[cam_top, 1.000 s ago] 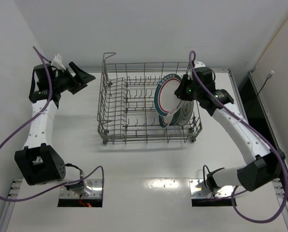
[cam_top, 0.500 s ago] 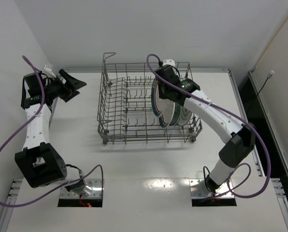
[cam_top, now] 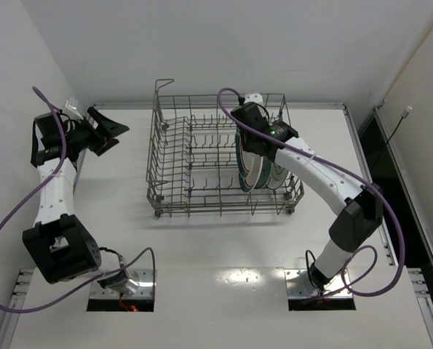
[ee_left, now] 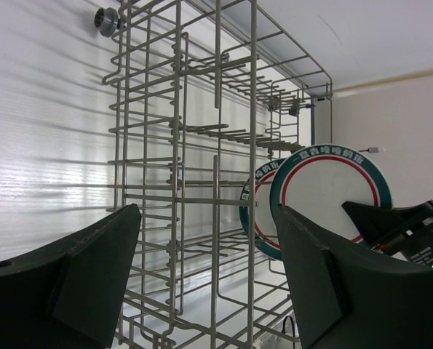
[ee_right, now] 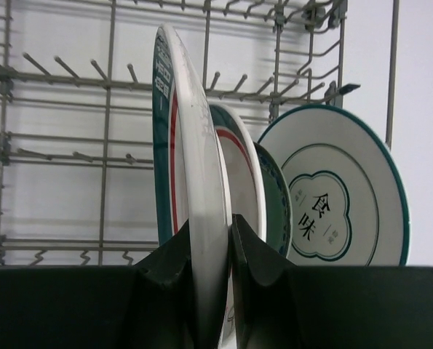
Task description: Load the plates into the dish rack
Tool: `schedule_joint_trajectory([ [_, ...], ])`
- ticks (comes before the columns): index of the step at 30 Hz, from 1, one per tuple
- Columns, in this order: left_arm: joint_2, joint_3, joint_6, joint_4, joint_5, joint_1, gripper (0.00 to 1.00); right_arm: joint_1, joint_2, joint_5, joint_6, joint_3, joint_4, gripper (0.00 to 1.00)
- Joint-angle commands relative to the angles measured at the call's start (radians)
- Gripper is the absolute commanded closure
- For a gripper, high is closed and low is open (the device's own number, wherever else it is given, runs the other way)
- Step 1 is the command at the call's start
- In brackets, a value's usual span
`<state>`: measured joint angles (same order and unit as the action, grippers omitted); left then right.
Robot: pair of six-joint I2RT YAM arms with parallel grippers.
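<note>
White ringed plate (ee_right: 191,138) upright in dish rack (cam_top: 158,156), right hand (ee_right: 210,236) pinching rim; left hand (ee_left: 207,212) spread, empty.

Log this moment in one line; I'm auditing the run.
right pincer: shut on ringed plate, upright in dish rack | three more plates racked beside | left pincer: open, left of rack

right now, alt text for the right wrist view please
The right gripper pinches the rim of a ringed plate standing on edge in the dish rack. Right of it stand three more: a second ringed plate, a teal plate and a white plate with a dark centre motif.
</note>
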<state>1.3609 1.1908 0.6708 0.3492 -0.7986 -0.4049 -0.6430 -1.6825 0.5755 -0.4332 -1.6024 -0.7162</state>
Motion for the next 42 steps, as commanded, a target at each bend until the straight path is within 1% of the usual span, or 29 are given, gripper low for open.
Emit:
schedule_joint_trajectory([
  [1, -0.023, -0.003, -0.002, -0.041, -0.027, -0.011, 0.28, 0.003, 0.004, -0.003, 0.007, 0.019, 0.066, 1.0],
  [7, -0.023, -0.003, -0.002, -0.041, -0.027, -0.011, 0.28, 0.003, -0.074, -0.054, -0.012, 0.029, 0.066, 1.0],
  [10, -0.014, -0.003, -0.002, -0.041, -0.027, -0.011, 0.28, 0.003, -0.086, -0.077, -0.012, 0.019, 0.066, 1.0],
  [14, -0.014, -0.003, -0.002, -0.041, -0.027, -0.011, 0.28, 0.003, -0.12, -0.106, -0.021, -0.007, 0.046, 0.85],
  [15, -0.014, -0.003, -0.002, -0.041, -0.027, -0.011, 0.28, 0.003, -0.129, -0.118, -0.021, -0.019, 0.022, 0.77],
  [19, -0.005, -0.003, -0.002, -0.041, -0.036, -0.011, 0.28, 0.003, -0.129, -0.14, -0.021, -0.059, -0.018, 0.7],
  [20, -0.005, -0.003, -0.011, -0.041, -0.036, -0.011, 0.28, 0.003, -0.129, -0.14, -0.021, -0.059, -0.038, 0.7],
  [21, -0.005, -0.003, -0.011, -0.041, -0.036, -0.011, 0.28, 0.003, -0.115, -0.149, -0.021, -0.073, -0.048, 0.66],
  [23, -0.005, -0.003, -0.011, -0.041, -0.036, -0.011, 0.28, 0.003, -0.102, -0.149, -0.021, -0.096, -0.064, 0.62],
  [24, -0.005, -0.003, -0.02, -0.041, -0.036, -0.011, 0.28, 0.012, -0.092, -0.149, -0.021, -0.12, -0.092, 0.56],
  [26, -0.005, -0.003, -0.03, -0.032, -0.036, -0.011, 0.28, 0.013, -0.065, -0.158, -0.01, -0.168, -0.14, 0.48],
  [27, -0.005, -0.003, -0.03, -0.032, -0.036, -0.011, 0.28, 0.013, -0.054, -0.158, 0.0, -0.185, -0.153, 0.36],
  [29, -0.005, -0.003, -0.039, -0.023, -0.014, -0.011, 0.28, 0.023, -0.034, -0.158, 0.03, -0.223, -0.192, 0.2],
  [30, -0.005, -0.003, -0.039, -0.013, -0.014, -0.011, 0.28, 0.023, -0.019, -0.158, 0.043, -0.237, -0.209, 0.11],
  [32, -0.005, -0.003, -0.048, -0.013, -0.014, -0.011, 0.28, 0.032, 0.006, -0.158, 0.053, -0.26, -0.235, 0.05],
  [33, -0.005, -0.003, -0.048, -0.013, -0.014, -0.011, 0.28, 0.043, 0.015, -0.158, 0.053, -0.274, -0.256, 0.0],
  [36, -0.005, -0.003, -0.057, -0.003, -0.004, -0.011, 0.28, 0.063, 0.062, -0.204, 0.091, -0.284, -0.267, 0.0],
  [39, -0.005, 0.015, -0.108, 0.039, 0.051, -0.011, 0.28, 0.063, 0.114, -0.218, 0.116, -0.284, -0.29, 0.0],
  [42, -0.005, 0.041, -0.154, 0.092, 0.124, -0.011, 0.28, 0.063, 0.174, -0.238, 0.14, -0.21, -0.286, 0.0],
])
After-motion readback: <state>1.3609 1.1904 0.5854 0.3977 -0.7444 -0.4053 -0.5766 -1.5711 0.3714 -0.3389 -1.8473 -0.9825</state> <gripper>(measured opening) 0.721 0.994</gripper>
